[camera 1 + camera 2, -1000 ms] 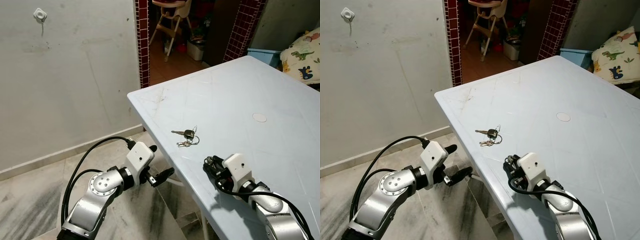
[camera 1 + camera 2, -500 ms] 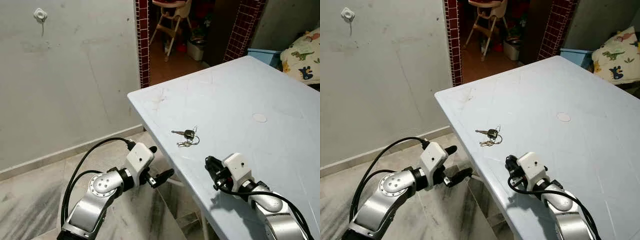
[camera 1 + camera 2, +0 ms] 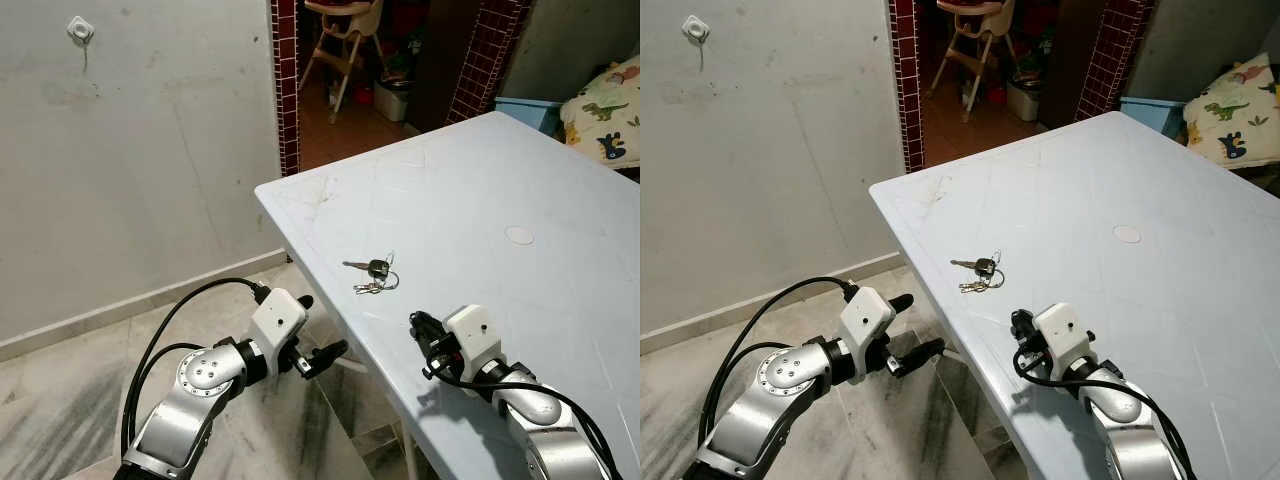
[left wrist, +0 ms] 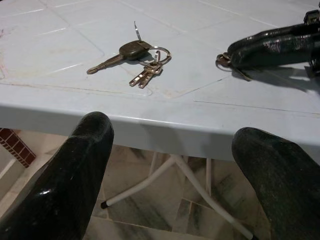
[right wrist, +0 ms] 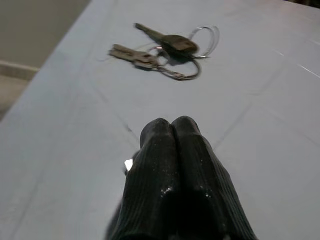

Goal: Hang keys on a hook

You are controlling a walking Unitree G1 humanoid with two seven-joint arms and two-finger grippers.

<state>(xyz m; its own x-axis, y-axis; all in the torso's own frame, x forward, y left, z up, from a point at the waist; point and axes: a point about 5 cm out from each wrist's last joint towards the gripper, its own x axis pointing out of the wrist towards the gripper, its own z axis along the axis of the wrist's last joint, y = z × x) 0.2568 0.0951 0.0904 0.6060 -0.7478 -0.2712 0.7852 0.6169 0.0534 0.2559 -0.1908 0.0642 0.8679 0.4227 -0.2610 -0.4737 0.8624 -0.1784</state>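
Right gripper (image 5: 172, 131) is clenched, both black fingers pressed together with no gap, holding something small and metal; it sits low over the light blue table (image 3: 520, 180), tips aimed at the keys (image 3: 373, 273) but clearly short of them, not touching. In the left wrist view a small metal bit shows at the right gripper's tip, can't tell what it is. Left gripper (image 4: 170, 165) is released, jaws spread wide, two fingers (image 4: 75, 185) far apart, nothing between them; it hangs just outside the table's near-left edge, off the tabletop, pointing toward the keys across the edge. Keys: one bunch, lying flat on the table close to the left edge, between the corner and the right gripper. Count in the bunch: one larger key with a dark head, at least two small pale keys side by side, two rings by the look of it, one thin and one thicker. One wall hook (image 3: 79, 30), white, high on the grey wall at far left, well apart from the table and keys, with something thin hanging under it. One round mark (image 3: 519, 235) on the tabletop farther right. One high chair (image 3: 343, 40) through the doorway behind. One dinosaur-print cushion (image 3: 605, 110) at far right.
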